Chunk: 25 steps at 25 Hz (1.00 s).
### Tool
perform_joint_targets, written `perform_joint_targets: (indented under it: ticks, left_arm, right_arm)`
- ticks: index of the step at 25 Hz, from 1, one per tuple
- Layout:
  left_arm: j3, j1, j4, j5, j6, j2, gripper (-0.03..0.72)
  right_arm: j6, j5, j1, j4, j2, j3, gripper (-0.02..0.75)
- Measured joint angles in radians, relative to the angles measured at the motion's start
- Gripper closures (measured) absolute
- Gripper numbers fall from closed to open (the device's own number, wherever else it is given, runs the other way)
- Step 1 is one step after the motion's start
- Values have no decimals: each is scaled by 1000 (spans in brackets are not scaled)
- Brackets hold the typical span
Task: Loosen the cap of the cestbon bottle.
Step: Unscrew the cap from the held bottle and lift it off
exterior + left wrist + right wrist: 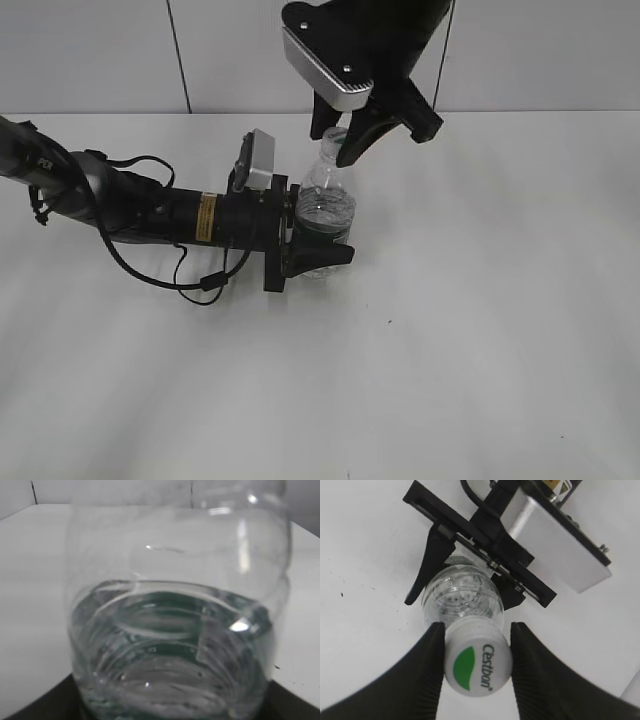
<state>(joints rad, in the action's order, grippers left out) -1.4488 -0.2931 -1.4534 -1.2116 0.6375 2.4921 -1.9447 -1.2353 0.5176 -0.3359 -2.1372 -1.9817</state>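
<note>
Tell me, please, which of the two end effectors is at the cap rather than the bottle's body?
The right end effector: its fingers flank the white cap from above, while the left end effector clamps the cestbon bottle at its lower body.

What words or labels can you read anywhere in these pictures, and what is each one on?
"Cestbon", dark letters beside a green leaf mark: on the white cap of the cestbon bottle.
Yellow sticker on the left arm: too small to read.
Yellow sticker at the right wrist view's top edge: cut off, unreadable.
Bottle's label band: any lettering unreadable.
</note>
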Motion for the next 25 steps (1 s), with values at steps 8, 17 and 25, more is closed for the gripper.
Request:
perform_joint_targets:
  ticks: [8,17,25]
  left_arm:
    - [0,1,-2,-1,1,0,284]
    - [0,2,-7,-4,0,0,284]
    - [0,3,-9,-5,2,0,284]
  right_arm:
    - [-108,-3,-2,-21,0,0,435]
    - [-49,-4,-4,-40,-2,0,435]
    - [3,0,-4,-49,-3,0,415]
